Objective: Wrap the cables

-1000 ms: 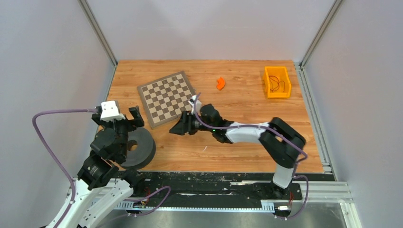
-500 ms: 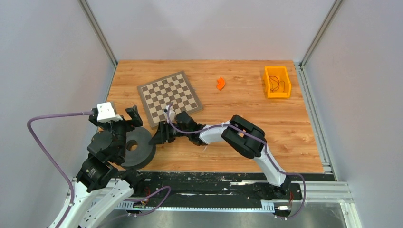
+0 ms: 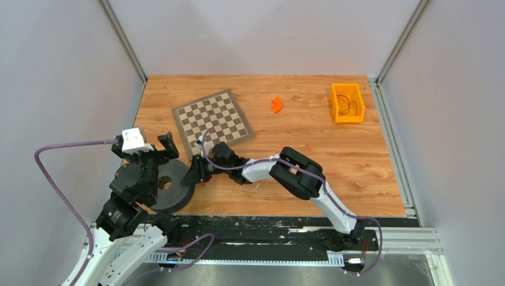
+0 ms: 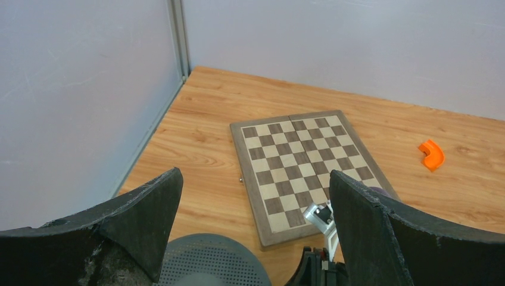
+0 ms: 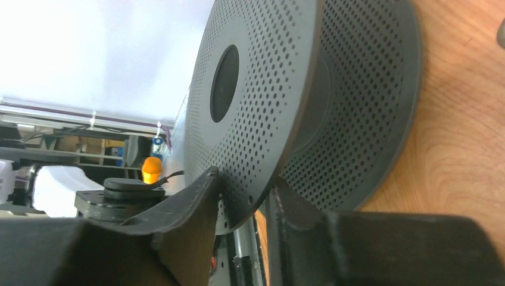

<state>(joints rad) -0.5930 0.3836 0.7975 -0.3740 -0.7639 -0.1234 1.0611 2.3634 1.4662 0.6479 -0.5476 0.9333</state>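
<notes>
The cables show as thin dark red wire (image 3: 347,105) curled inside the orange bin (image 3: 337,112) at the far right. A grey perforated spool (image 3: 176,189) lies flat at the near left; it also shows in the left wrist view (image 4: 208,263) and in the right wrist view (image 5: 309,89). My right gripper (image 3: 194,173) reaches left, and its fingers close around the rim of the spool's upper flange (image 5: 244,192). My left gripper (image 3: 159,156) hovers over the spool, open wide and empty (image 4: 253,179).
A chessboard (image 3: 211,122) lies behind the spool, close to my right wrist, also in the left wrist view (image 4: 304,161). A small orange curved piece (image 3: 276,105) lies at the back centre. Grey walls enclose the table on the left, back and right.
My right arm has swung left from beside the chessboard to the spool, and its fingers now sit on the flange rim. My left arm shifted slightly left early on, then stayed still.
</notes>
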